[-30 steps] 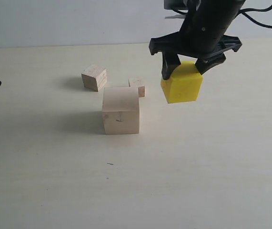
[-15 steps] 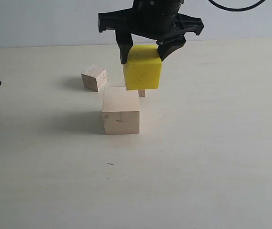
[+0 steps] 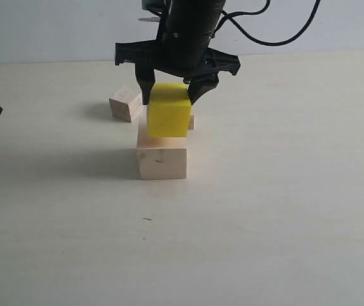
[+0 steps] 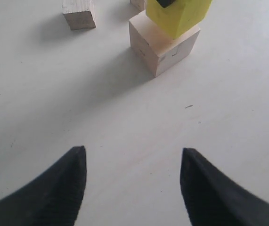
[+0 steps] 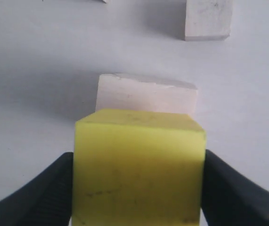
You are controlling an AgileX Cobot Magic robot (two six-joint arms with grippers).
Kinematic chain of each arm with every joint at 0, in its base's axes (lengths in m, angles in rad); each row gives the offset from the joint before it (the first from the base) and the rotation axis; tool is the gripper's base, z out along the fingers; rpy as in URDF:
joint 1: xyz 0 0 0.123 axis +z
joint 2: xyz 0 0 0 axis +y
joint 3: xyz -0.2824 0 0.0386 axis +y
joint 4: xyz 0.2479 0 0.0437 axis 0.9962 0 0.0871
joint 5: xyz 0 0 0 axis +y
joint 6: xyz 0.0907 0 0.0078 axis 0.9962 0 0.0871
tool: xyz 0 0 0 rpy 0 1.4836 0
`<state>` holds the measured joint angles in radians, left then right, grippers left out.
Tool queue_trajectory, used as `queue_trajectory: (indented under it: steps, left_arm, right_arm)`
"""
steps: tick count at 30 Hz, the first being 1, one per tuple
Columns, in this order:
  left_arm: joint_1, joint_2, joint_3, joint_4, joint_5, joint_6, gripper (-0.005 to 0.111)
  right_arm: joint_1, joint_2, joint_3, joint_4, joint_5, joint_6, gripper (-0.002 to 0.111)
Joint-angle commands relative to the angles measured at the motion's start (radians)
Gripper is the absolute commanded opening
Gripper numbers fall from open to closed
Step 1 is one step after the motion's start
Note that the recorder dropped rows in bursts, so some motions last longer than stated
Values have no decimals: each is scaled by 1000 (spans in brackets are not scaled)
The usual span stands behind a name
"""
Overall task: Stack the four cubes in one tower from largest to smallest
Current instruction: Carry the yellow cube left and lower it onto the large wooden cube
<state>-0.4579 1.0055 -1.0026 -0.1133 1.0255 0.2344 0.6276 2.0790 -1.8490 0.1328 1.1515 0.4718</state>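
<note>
Moved left, my right gripper [image 3: 170, 97] clamps the yellow cube [image 3: 168, 119] over the large cube [image 3: 162, 160]; only the left wrist view shows my left gripper [image 4: 132, 186] agape, empty.

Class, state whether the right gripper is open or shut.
The right gripper is shut on the yellow cube: fingers press both its sides, above the largest cube.

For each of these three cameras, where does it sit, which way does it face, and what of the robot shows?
Exterior view: off the arms, raised, facing down across the table toward the back wall; right gripper holds the yellow cube over the large pale cube.
Left wrist view: on the left arm, looking past the open left gripper toward both cubes.
Right wrist view: on the right arm, looking along its fingers at those cubes.
Shared: all three show both cubes.
</note>
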Motion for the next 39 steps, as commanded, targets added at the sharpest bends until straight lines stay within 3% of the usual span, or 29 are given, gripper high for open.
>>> queue_trajectory:
  steps: [1,24,39]
  left_arm:
    - [5,-4,1,-4,-11,-7,58]
    - [5,-4,1,-4,-11,-7,58]
    - [5,-4,1,-4,8,-7,58]
  right_arm:
    - [1,-1,-8,-11,-41,11,0]
    - [12,20,-8,-40,-50,26,1]
    - [12,22,-8,-42,-50,28,45]
